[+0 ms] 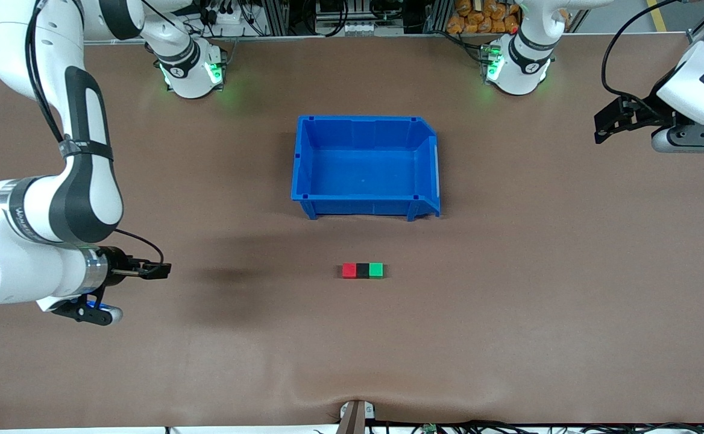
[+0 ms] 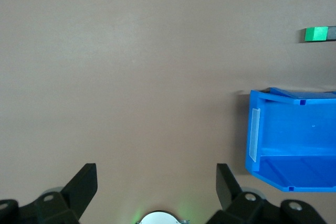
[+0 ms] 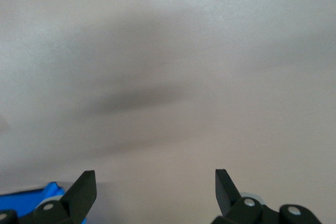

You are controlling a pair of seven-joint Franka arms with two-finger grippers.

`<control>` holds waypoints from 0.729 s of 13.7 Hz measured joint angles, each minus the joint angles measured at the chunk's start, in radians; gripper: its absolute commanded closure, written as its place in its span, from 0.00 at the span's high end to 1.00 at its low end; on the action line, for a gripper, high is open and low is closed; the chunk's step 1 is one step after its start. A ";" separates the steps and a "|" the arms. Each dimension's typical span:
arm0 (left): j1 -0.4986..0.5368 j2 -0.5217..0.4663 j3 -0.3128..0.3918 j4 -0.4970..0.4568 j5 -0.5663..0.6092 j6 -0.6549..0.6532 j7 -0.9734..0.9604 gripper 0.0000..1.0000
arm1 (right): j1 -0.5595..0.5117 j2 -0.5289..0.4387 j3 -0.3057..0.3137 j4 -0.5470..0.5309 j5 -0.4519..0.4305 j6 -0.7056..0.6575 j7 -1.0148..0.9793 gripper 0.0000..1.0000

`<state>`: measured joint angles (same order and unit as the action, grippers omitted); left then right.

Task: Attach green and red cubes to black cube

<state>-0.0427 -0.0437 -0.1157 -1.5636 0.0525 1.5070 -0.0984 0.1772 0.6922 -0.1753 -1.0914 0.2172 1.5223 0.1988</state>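
Brown matting on the table [image 1: 539,301] gives me wide bare room at both ends, and nothing crowds its edges. Next in size, the blue bin [image 1: 304,175] sits mid-table, empty, farther from the front camera than the cubes.

My right gripper [image 1: 158,269] hangs over bare mat toward the right arm's end, fingers apart and holding nothing. My left gripper [image 1: 606,125] hangs over its own end, well apart from the bin, also spread and empty.

Smallest of all: the red cube [image 1: 349,270], black cube [image 1: 362,270] and green cube [image 1: 376,270] lie touching in one row, black between. I judge the joining done.

The risk now is me: a low sweep across the middle could knock the row apart or clip the bin's rim.
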 measured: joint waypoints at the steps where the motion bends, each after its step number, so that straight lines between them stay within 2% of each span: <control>1: 0.000 0.000 0.000 0.000 0.000 0.000 0.000 1.00 | -0.006 -0.005 0.000 0.000 -0.007 -0.008 -0.023 1.00; 6: 0.000 0.000 0.000 0.000 0.000 0.001 0.000 1.00 | -0.017 -0.018 -0.001 0.000 -0.081 -0.014 -0.117 1.00; 10: 0.000 0.000 0.000 -0.001 0.000 0.001 0.000 1.00 | -0.037 -0.045 -0.002 -0.006 -0.090 -0.016 -0.179 1.00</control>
<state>-0.0426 -0.0433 -0.1157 -1.5644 0.0525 1.5082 -0.0984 0.1400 0.6475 -0.1773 -1.0971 0.1274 1.5064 0.0195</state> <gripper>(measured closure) 0.000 0.000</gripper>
